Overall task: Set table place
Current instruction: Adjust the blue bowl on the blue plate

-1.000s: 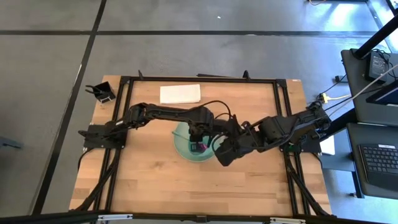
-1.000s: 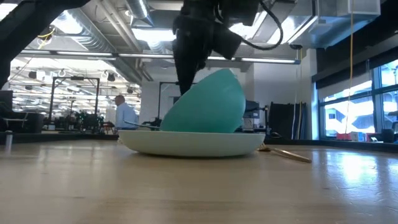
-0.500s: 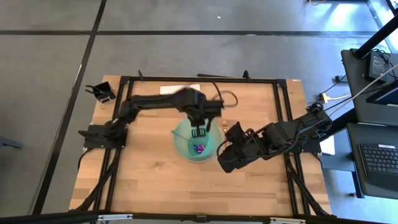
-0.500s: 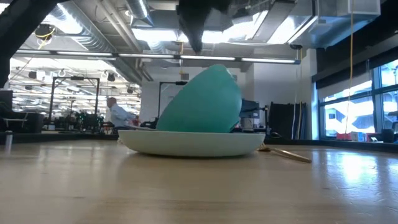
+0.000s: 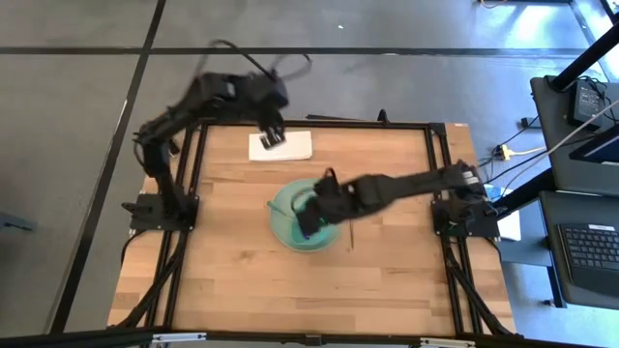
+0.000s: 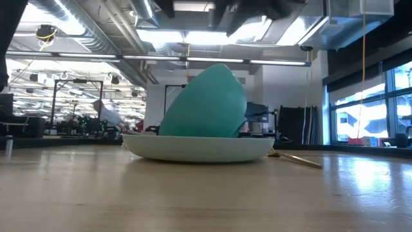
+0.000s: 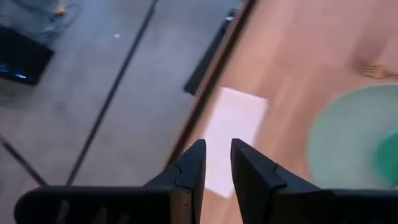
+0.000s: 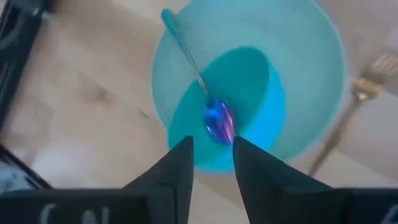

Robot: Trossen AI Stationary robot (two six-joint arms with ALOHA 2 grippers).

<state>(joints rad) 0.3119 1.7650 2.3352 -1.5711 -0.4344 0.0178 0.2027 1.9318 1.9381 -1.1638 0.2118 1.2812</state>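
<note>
One plate (image 5: 282, 220) — bowl (image 8: 261, 81), spoon (image 8: 219, 121), fork (image 8: 348, 118).

**Around the table: paper, holder, desks, hall**

A white sheet (image 5: 280, 145) lies flat at the table's far edge, also seen in the left wrist view (image 7: 233, 140). A small black holder (image 5: 158, 143) sits on the far left corner. Off to the right are desks with a keyboard (image 5: 589, 247). In the low view, a blurred person (image 6: 109, 116) shows in the lit hall behind.
</note>
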